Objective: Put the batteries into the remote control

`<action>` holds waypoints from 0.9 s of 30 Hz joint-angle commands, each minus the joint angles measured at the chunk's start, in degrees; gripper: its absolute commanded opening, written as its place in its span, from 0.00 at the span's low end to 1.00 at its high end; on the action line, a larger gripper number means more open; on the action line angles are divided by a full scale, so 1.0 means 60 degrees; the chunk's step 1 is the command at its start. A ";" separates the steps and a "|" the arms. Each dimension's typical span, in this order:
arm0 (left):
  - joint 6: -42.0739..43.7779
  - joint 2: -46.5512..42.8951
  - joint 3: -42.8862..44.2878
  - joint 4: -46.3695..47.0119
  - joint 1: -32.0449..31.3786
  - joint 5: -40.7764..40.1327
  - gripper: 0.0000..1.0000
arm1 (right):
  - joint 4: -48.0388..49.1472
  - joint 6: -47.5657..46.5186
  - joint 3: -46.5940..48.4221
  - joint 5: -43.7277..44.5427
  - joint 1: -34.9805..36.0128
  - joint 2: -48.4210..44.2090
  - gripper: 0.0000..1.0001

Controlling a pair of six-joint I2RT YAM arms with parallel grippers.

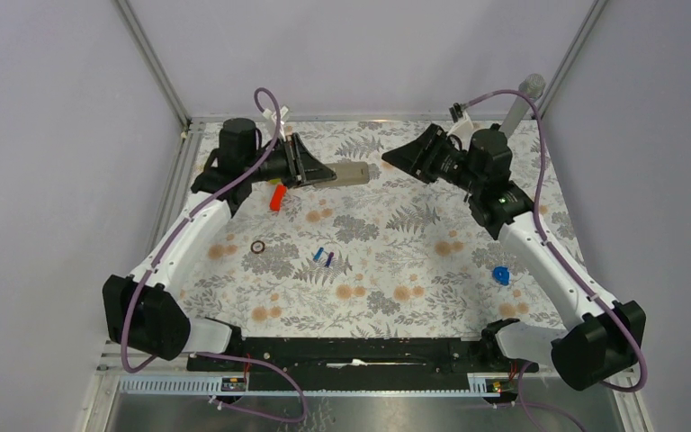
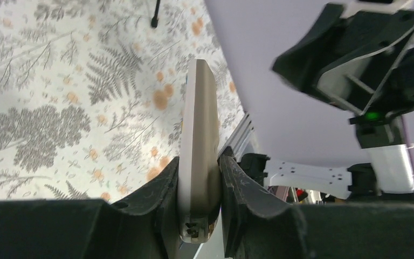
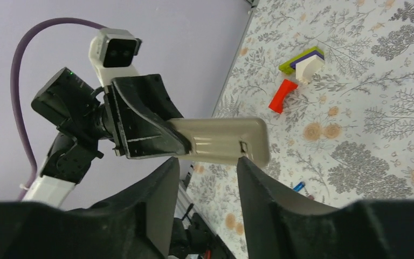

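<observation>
My left gripper [image 1: 317, 171] is shut on the remote control [image 1: 351, 175] and holds it in the air at the back of the table, tan back showing. In the left wrist view the remote [image 2: 198, 145] stands on edge between the fingers [image 2: 161, 189]. My right gripper [image 1: 394, 158] is open and empty, just right of the remote's free end. In the right wrist view the remote [image 3: 226, 140] lies just beyond my open fingers [image 3: 159, 183]. Two small blue batteries [image 1: 324, 257] lie on the mat mid-table; one battery [image 3: 297, 186] shows in the right wrist view.
An orange-red block [image 1: 276, 197] lies below the left gripper, also in the right wrist view [image 3: 281, 96] beside a green, purple and white piece [image 3: 304, 62]. A small dark ring [image 1: 257, 247] lies left of the batteries. A bright-blue lumpy object [image 1: 501, 274] sits at right.
</observation>
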 commanded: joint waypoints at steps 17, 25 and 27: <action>0.0311 0.2059 -0.2427 0.1325 -0.1377 -0.0987 0.00 | 0.0346 -0.1010 -0.2796 0.0017 0.0962 0.1704 0.45; -0.0029 0.2712 -0.3815 0.3166 -0.1452 -0.1002 0.00 | 0.1744 -0.1003 -0.3705 -0.0220 0.1087 0.2391 0.51; 0.0045 0.2809 -0.3860 0.3172 -0.1452 -0.1032 0.00 | 0.1945 -0.0939 -0.3773 -0.0223 0.1087 0.2486 0.47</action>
